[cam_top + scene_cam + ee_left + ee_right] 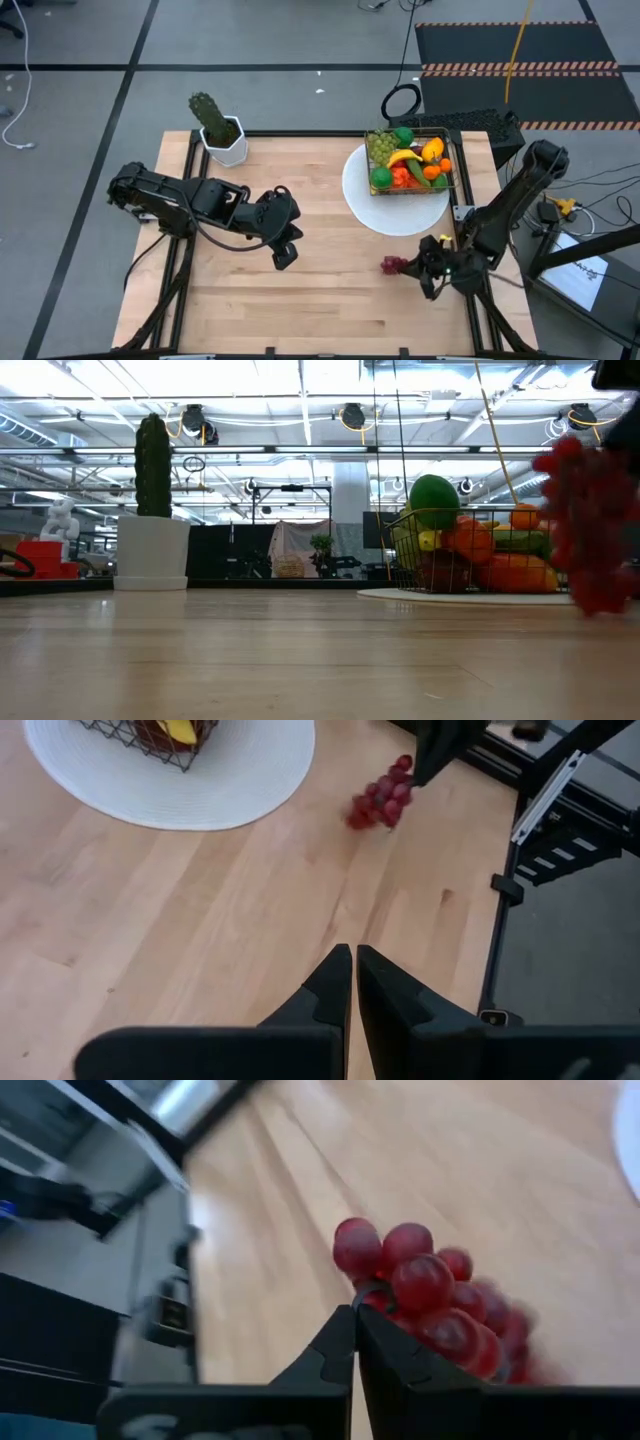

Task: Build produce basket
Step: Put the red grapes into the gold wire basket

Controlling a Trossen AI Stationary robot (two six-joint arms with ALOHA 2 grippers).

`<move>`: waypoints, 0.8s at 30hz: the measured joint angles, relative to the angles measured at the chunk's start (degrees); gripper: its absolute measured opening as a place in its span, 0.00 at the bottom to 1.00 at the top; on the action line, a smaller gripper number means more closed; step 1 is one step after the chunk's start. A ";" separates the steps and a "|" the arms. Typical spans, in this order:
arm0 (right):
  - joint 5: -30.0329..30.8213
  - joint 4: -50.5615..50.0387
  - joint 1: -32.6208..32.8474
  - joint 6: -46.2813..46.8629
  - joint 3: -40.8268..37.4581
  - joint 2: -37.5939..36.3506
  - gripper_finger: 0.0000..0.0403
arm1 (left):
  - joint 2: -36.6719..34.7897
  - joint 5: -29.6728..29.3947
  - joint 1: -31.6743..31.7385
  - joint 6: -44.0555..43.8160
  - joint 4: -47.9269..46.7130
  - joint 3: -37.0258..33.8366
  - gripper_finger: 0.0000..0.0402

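The wire basket (pixel 412 160) stands on a white round plate (pixel 372 205) at the table's far right. It is piled with produce: a banana, oranges, green grapes and a lime. A bunch of dark red grapes (pixel 394 265) hangs at the near right of the table, off the plate's near edge. My right gripper (pixel 418 266) is shut on it. The same bunch shows in the low view (pixel 590 520) and the left wrist view (pixel 380 800). My left gripper (pixel 353 982) hovers shut and empty over the table's middle (pixel 285 255). My right gripper pinches the grape bunch at its upper end (pixel 372 1294) between its two fingertips. The fingers come from the table's right side, slanting down. The rest of the bunch (pixel 450 1325) hangs beyond and below the fingertips, clear of the table.
A cactus in a white hexagonal pot (pixel 222 135) stands at the far left corner. Bare wood (pixel 300 310) stretches between the two grippers and along the near edge. The table's dark frame rail (pixel 468 300) runs close by my right gripper.
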 joint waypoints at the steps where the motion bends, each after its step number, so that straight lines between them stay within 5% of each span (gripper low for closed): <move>1: 0.15 1.23 -0.46 -1.53 0.03 -0.95 0.00 | 0.00 -0.06 -0.01 0.33 0.00 0.00 0.05; 12: 4.59 21.70 -5.83 -22.58 0.05 -8.16 0.00 | 0.00 -0.12 -0.02 0.78 -0.02 0.00 0.05; 24: 4.35 65.25 -11.48 -56.70 0.07 -8.37 0.00 | 0.00 -4.78 -0.17 0.17 -0.02 0.00 0.05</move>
